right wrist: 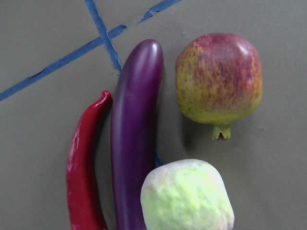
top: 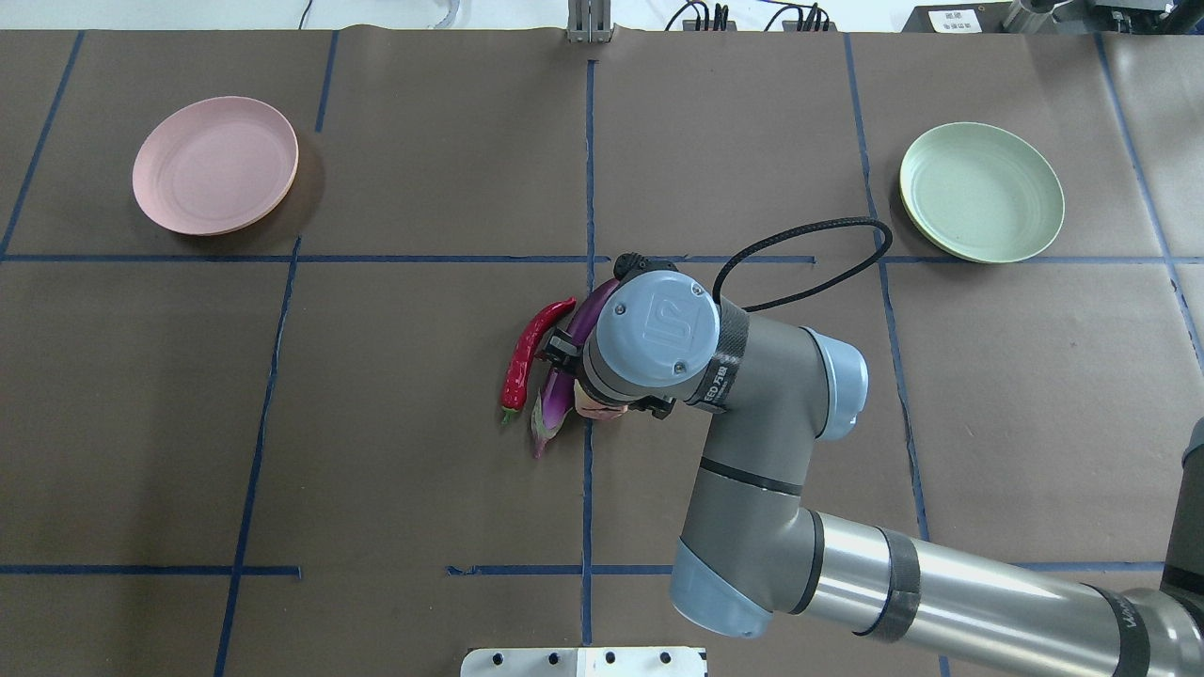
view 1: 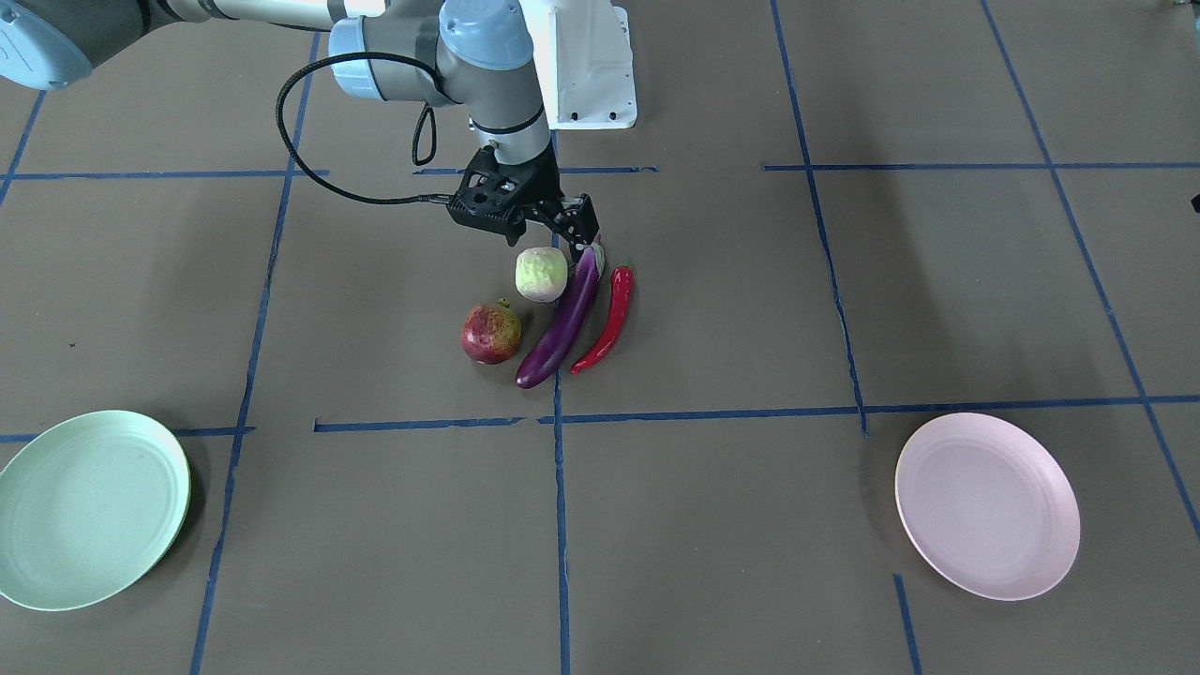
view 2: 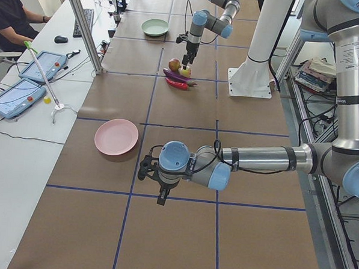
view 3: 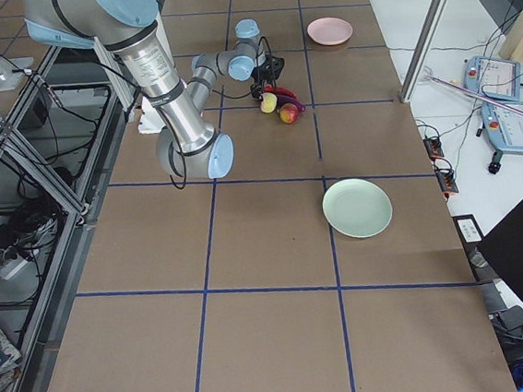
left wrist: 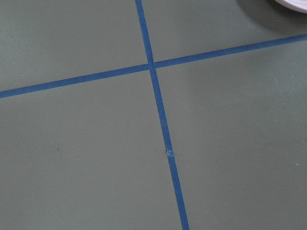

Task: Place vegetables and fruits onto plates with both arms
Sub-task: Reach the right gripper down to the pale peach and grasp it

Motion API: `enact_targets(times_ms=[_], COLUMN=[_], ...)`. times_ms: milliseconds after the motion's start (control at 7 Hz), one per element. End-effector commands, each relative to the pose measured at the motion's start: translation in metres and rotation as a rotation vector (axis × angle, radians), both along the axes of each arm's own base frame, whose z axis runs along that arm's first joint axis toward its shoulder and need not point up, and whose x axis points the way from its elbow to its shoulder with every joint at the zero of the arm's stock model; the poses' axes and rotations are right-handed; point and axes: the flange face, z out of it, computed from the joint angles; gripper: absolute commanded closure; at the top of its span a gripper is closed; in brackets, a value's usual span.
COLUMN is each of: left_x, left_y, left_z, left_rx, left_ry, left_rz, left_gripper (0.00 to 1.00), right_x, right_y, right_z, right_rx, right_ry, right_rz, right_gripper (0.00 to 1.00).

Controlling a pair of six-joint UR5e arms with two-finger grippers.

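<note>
The cabbage-like ball [view 1: 541, 274], pomegranate [view 1: 490, 334], purple eggplant [view 1: 562, 323] and red chili [view 1: 609, 319] lie close together on the brown table. My right gripper [view 1: 553, 234] hangs just above the ball, fingers apart and holding nothing. The right wrist view shows the ball [right wrist: 187, 196], eggplant [right wrist: 134, 134], chili [right wrist: 84, 167] and pomegranate [right wrist: 219, 79] from above. The mint green plate [top: 981, 191] and the pink plate [top: 214, 165] are bare, far to either side. My left gripper [view 2: 158, 190] hovers near the pink plate; it is open.
The white base block [view 1: 586, 66] stands behind the pile. A black cable loop [top: 809, 254] hangs off the right wrist. Blue tape lines [left wrist: 160, 115] cross the table. An operator [view 2: 11, 11] sits at a side desk with tablets.
</note>
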Motion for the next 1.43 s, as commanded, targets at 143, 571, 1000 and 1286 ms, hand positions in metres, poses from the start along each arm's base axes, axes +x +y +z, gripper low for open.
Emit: enact_targets(times_ms=[143, 571, 1000, 1286], left_x=[0.002, 0.002, 0.003, 0.003], left_y=[-0.001, -0.001, -0.001, -0.004], left_z=[-0.001, -0.001, 0.0, -0.009], left_rx=[-0.004, -0.005, -0.008, 0.002], left_ry=[0.001, -0.001, 0.0, 0.007], left_rz=[-0.006, -0.007, -0.006, -0.015], left_gripper=[0.0, 0.0, 0.0, 0.0], right_x=[-0.015, -0.027, -0.023, 0.078], right_y=[-0.004, -0.001, 0.0, -0.003], right_z=[0.018, 0.027, 0.025, -0.019], right_rx=[0.017, 0.021, 0.063, 0.11], right_ry=[0.052, 0.074, 0.083, 0.015], right_rz=[0.019, 0.024, 0.02, 0.037], right_gripper=[0.0, 0.0, 0.98, 1.0])
